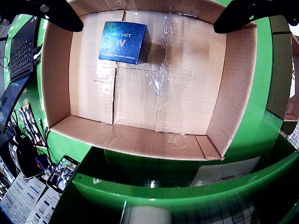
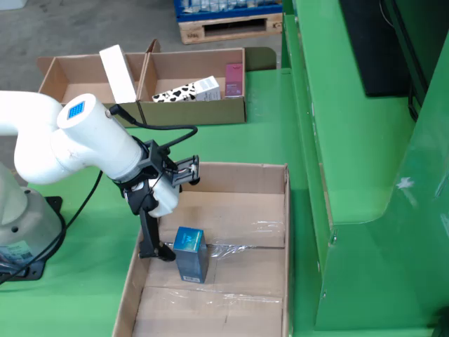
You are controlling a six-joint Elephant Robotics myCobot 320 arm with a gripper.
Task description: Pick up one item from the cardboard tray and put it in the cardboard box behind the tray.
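Note:
A blue carton [image 1: 122, 42] printed "SECRET" stands upright on the floor of the big cardboard tray [image 1: 56, 84], near one wall. In the fixed view the blue carton [image 2: 190, 253] is at the tray's [image 2: 238, 170] left side. My gripper [image 1: 148, 24] hangs above the tray, open, its two black fingers [image 1: 60, 14] spread wide with nothing between them. In the fixed view the gripper [image 2: 174, 210] has its lower finger [image 2: 150, 242] ending just left of the carton; I cannot tell whether it touches. The cardboard box [image 2: 193, 112] lies behind the tray.
The cardboard box holds a cow-patterned carton [image 2: 186, 91], a pink box [image 2: 233, 78] and a tall white box [image 2: 118, 73]. A green frame [image 2: 365, 175] rises right of the tray. A laptop [image 1: 21, 51] and a phone [image 1: 62, 173] lie beside the tray in the wrist view.

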